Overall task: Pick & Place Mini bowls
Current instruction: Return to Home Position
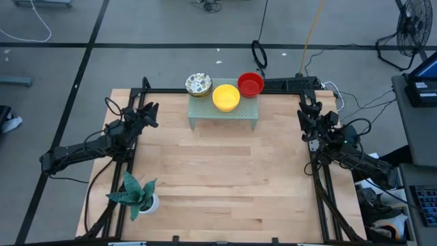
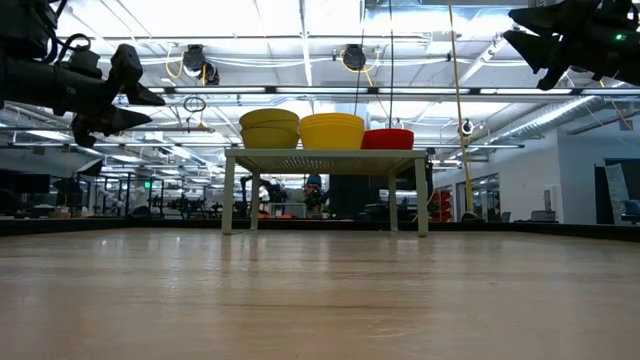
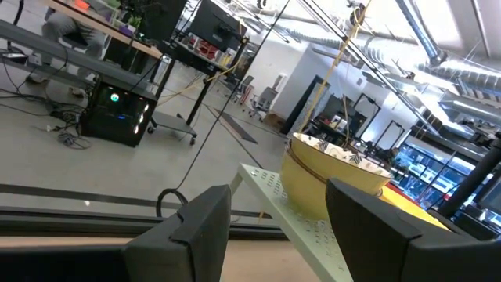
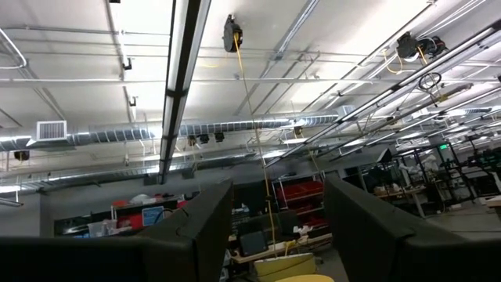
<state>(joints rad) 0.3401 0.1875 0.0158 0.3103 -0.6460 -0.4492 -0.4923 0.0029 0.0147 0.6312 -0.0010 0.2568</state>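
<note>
The mini bowls [image 2: 332,131] are all on the pale green perforated rack [image 1: 225,117], sorted into three stacks. The white patterned stack [image 1: 198,85] occupies the far left end of the rack top; its speckled interior faces up, and in the low view its outer wall is dull yellow. The yellow stack [image 1: 226,97] sits at the centre, slightly nearer than the other two. The red stack [image 1: 250,84] occupies the far right end. The stacks stand just beside one another; contact between them cannot be confirmed.

The rack stands on its legs at the far centre of the counter [image 1: 225,178].

The left tool [image 1: 147,113] is raised above the far left part of the counter, left of the rack and apart from it. It is released: the fingers [image 3: 200,227] are spread and hold nothing. The left wrist view looks between them at the white patterned stack.

The right tool [image 1: 311,113] is raised above the far right part of the counter, right of the rack. It is also released and empty, and its wrist view faces mainly the ceiling.

A leafy plant [image 1: 136,195] in a white pot stands at the near left corner
</note>
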